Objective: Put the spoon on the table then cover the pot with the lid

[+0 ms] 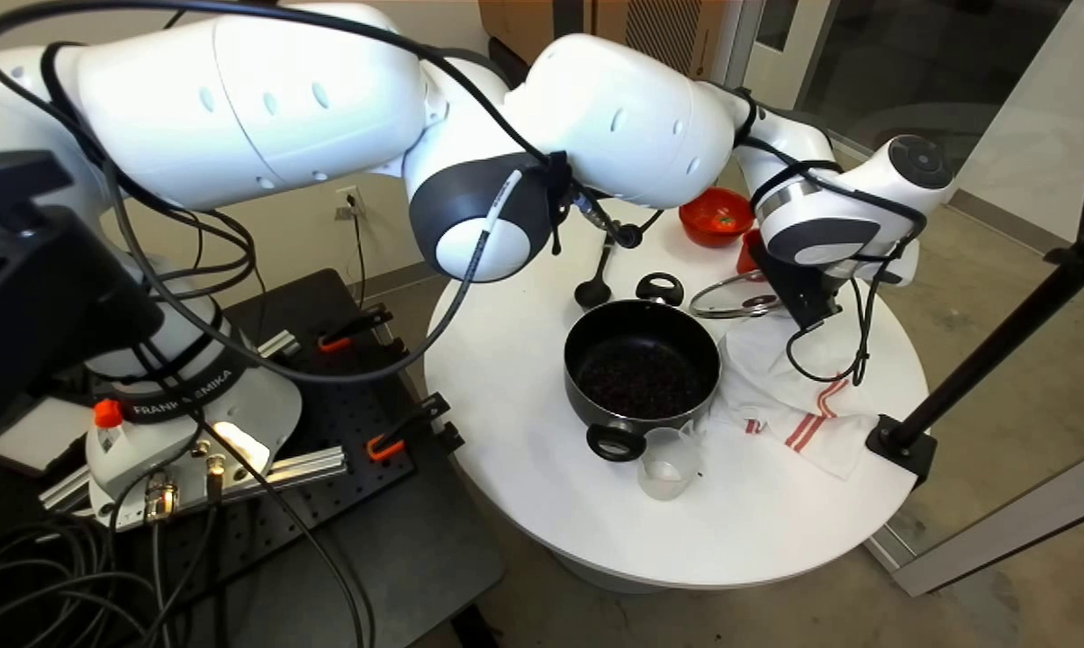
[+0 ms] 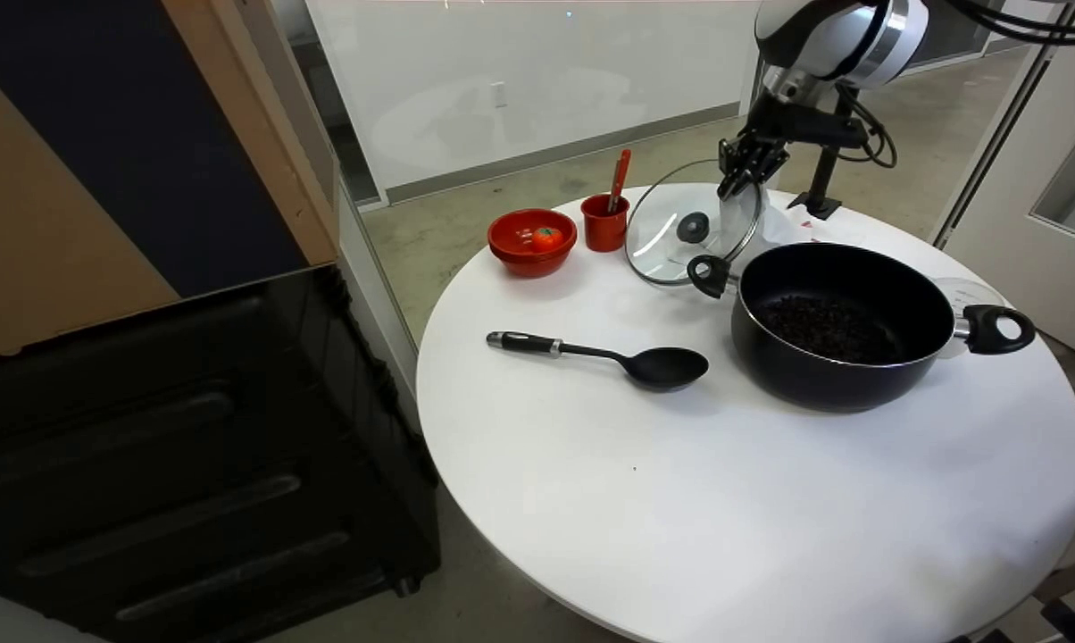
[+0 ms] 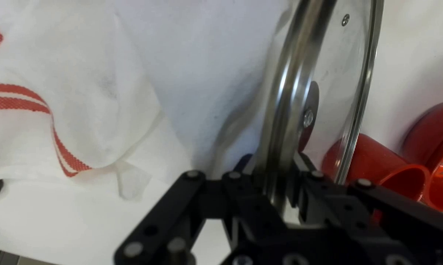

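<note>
Jaws pinch the metal rim (image 3: 290,84) of a clear glass lid (image 2: 664,237) near the black pot (image 2: 823,379), holding it steeply tilted, prob. b/c an edge is easier to grab than the round knob (image 2: 693,228); it'll need levelling to cover the uncovered pot. Can't tell if its low edge touches the surface (image 2: 680,518). The black spoon (image 2: 652,366) lies on that surface just beside the pot, prob. out of the lid's way, w/ step one apparently done.
</note>
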